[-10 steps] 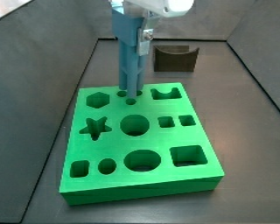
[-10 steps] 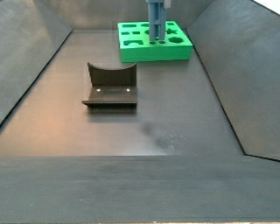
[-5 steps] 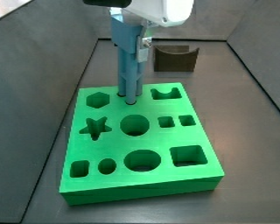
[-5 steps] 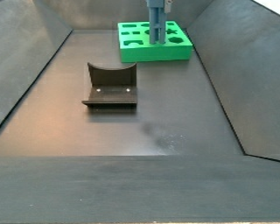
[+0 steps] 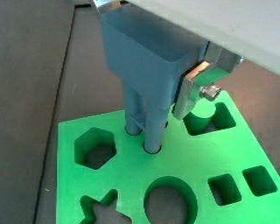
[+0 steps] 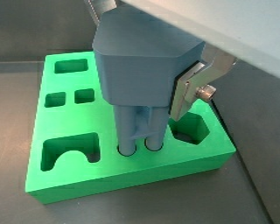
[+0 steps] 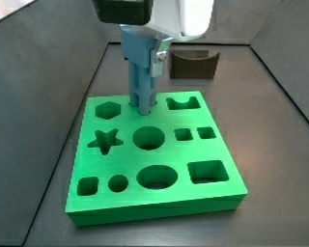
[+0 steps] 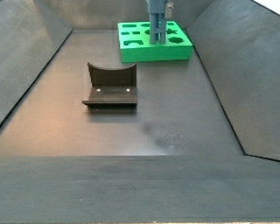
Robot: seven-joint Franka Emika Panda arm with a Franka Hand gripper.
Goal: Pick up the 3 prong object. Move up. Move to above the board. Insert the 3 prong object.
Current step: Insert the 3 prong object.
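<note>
Side view, upper centre: my gripper (image 7: 147,48) has come lower than before, clenched on the 3 prong object (image 7: 143,72), prongs now deeper in the board (image 7: 112,174)

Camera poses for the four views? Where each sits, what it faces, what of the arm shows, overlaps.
Wrist view: on the wrist, looking down the 3 prong object onto the board; one silver finger shows.
Wrist view: same mount, other side; prongs enter the board's holes.
Side view: high, near the board, gripper above it.
Side view: far end, across the floor past the fixture to the board.
Both side views share board, post, fixture.
</note>
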